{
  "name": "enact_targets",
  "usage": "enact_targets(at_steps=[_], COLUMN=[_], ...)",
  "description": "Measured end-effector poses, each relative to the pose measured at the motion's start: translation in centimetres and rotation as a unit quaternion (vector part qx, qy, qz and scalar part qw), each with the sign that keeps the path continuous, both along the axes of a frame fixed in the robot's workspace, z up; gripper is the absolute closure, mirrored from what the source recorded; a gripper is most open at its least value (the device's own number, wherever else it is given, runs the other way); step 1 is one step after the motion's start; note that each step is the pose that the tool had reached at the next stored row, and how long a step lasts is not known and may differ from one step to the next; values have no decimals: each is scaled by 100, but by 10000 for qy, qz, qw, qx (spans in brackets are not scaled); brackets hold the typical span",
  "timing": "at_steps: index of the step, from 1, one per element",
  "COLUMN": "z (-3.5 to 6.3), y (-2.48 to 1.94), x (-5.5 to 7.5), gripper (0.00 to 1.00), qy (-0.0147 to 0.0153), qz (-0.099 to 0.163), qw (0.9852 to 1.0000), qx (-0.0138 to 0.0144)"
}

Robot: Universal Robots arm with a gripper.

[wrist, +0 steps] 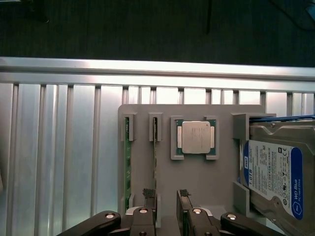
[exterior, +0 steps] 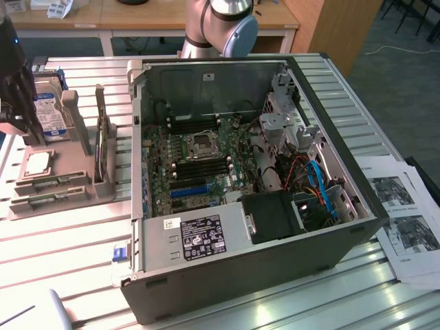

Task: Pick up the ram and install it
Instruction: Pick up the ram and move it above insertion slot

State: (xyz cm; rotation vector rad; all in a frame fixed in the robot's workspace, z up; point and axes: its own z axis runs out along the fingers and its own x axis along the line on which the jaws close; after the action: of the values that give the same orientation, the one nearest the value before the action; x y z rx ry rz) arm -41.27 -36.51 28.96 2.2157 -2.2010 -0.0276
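Two ram sticks stand on edge in slots of a grey holder (wrist: 197, 177): one ram stick (wrist: 155, 157) beside the CPU pocket, the other (wrist: 127, 162) at the holder's outer side. In the exterior view the two ram sticks (exterior: 40, 182) show as thin green strips at the near end of the holder (exterior: 75, 196). My gripper (wrist: 166, 194) is open, hovering over the holder, one black fingertip (wrist: 149, 193) close beside the inner stick, nothing held. The gripper (exterior: 17, 103) hangs at the exterior view's left edge. The open computer case (exterior: 344, 240) shows black memory slots (exterior: 206, 165) on the motherboard.
A CPU (wrist: 195, 137) and a hard drive (wrist: 275, 172) with a blue-white label sit in the same holder. An upright board (exterior: 103, 148) stands in the holder's side nearest the case. A blue slot (exterior: 189, 191) is on the motherboard; cables (exterior: 320, 185) and printed sheets (exterior: 405, 220) lie at the exterior view's right.
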Motion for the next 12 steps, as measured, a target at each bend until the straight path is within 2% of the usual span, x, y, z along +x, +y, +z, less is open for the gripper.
enact_targets(at_steps=[5,9,12], z=[-56,-240,-273], y=[-12,-47,-52], x=[-1,-2,-2], gripper=[69,69,69], qy=[0,0,0], qz=[0,0,0], qw=[10000,10000,10000], qx=[0,0,0])
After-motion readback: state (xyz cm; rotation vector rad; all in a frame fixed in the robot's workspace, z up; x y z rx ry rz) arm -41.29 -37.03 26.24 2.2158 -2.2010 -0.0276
